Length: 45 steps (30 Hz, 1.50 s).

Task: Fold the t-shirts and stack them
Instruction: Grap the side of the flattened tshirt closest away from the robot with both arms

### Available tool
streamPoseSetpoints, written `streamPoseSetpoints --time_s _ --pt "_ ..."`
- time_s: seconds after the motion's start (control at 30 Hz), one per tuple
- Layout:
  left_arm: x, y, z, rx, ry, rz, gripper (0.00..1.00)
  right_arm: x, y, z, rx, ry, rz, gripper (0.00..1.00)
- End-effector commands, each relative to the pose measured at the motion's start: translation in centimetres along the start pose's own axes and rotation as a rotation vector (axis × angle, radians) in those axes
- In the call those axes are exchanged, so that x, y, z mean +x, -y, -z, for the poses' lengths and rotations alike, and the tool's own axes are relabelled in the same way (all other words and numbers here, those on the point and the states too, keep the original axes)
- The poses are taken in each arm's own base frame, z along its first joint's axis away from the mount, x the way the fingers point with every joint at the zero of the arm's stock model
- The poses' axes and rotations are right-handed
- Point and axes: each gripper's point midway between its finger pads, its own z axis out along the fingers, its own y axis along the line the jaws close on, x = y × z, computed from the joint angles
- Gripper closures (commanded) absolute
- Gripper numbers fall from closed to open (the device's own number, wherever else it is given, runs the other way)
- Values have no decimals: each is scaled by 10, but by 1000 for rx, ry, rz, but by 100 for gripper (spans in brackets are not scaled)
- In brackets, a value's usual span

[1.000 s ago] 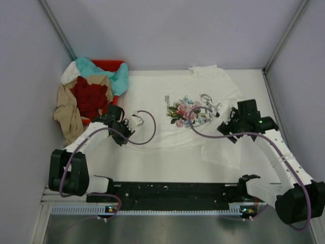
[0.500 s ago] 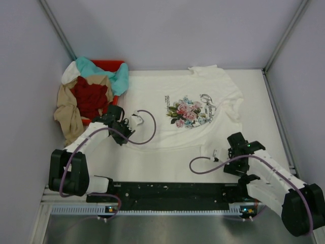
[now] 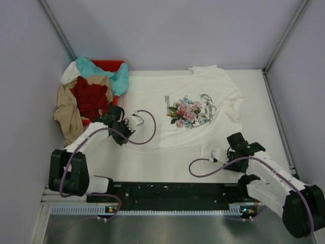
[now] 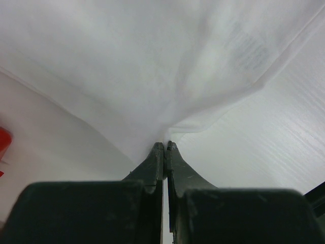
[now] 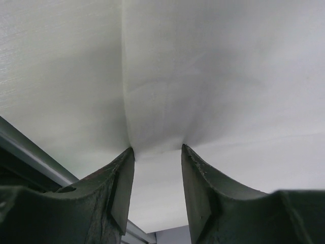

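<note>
A white t-shirt [image 3: 188,109] with a pink-and-blue flower print lies spread on the table. My left gripper [image 3: 133,121] is shut on its left edge; the left wrist view shows the jaws [image 4: 165,145] pinching white cloth [image 4: 152,66]. My right gripper [image 3: 215,154] is at the shirt's near sleeve. In the right wrist view it [image 5: 157,150] is open, with a corner of the cloth [image 5: 203,76] lying between the fingertips. Teal [image 3: 121,79], dark red [image 3: 90,99], tan [image 3: 68,114] and cream [image 3: 70,73] tees are heaped at the back left.
The heap sits in and over a red plastic bin [image 3: 109,64], just left of my left gripper. Grey walls with metal posts close in the table. The black arm-base rail [image 3: 167,190] runs along the near edge. Purple cables loop over the table beside each wrist.
My right arm has left the shirt's right side and come back to the near sleeve, then shifted slightly left. The sleeve now lies flat. The left arm has stayed put.
</note>
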Motion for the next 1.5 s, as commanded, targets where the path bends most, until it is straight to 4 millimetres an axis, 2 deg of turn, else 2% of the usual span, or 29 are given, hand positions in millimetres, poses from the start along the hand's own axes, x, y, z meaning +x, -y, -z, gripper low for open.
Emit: streamPoseSetpoints --time_s 0.0,0.1,0.27,0.33,0.47,0.57,0.63,0.7,0.77,0.87,0.97,1.1,1.2,1.3,1.4,1.47 --pt "-13 -9 7 -25 31 -22 100 -33 0 -10 -26 141 98 52" --pt "-13 -10 8 -25 26 -24 100 -37 -2 -10 -38 140 143 48" --pt "-12 -10 7 -24 20 -22 100 -44 -8 -13 -93 157 223 51" --pt "-12 -11 7 -27 18 -27 100 -44 -10 -14 -110 150 229 62" --pt "-12 -10 9 -21 19 -28 100 -45 -7 -13 -100 157 246 99" --pt "-12 -6 13 -9 18 -25 100 -43 2 -2 -43 140 202 100" --pt "-12 -3 17 1 16 -25 100 -38 3 10 -28 128 190 100" --pt "-10 1 22 9 11 -27 100 -30 -9 30 -80 105 179 100" --pt "-8 8 27 26 13 -33 100 -25 -11 50 -90 93 161 100" --pt "-3 20 34 65 14 -44 100 -26 -10 80 -72 124 172 100" --pt "3 33 42 105 7 -61 100 -24 -17 100 -105 141 238 100" --pt "15 49 57 138 -18 -68 100 -14 -18 124 -104 103 237 100" --pt "23 58 69 151 -50 -39 100 -8 -14 153 -48 107 223 100" --pt "24 59 73 147 -62 -9 100 -9 -2 178 61 139 186 100" --pt "15 50 71 116 -47 32 100 -15 7 188 86 159 212 100" --pt "2 37 68 74 -14 67 100 -18 33 188 185 127 225 100"
